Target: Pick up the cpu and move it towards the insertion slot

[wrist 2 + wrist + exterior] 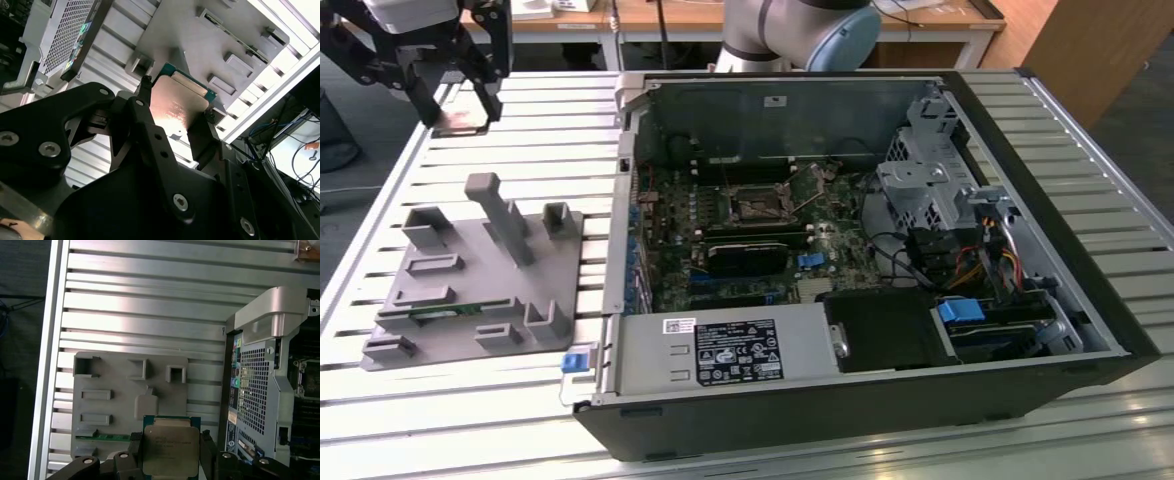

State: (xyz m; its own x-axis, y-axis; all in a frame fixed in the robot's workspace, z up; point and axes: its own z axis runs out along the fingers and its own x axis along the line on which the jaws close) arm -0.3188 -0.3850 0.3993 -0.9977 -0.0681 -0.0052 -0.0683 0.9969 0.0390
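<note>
My gripper (459, 114) hangs above the slatted table at the far corner on the exterior view's left, shut on the cpu (462, 123). In both wrist views the cpu (170, 445) (175, 107) is a flat square chip with a silvery top and a green rim, clamped by its edges between the two black fingers (135, 446). It is held in the air above the grey fixture (115, 390). The insertion slot (758, 207), a dark square socket in a metal frame, sits on the motherboard inside the open computer case (1067, 200), well to the exterior view's right of the gripper.
The grey fixture (467, 270) has raised posts and pockets, and a thin green circuit strip (447, 312) lies in it. The case's side wall (630, 130) stands between gripper and motherboard. Cables and a drive cage (927, 190) crowd the case's right part.
</note>
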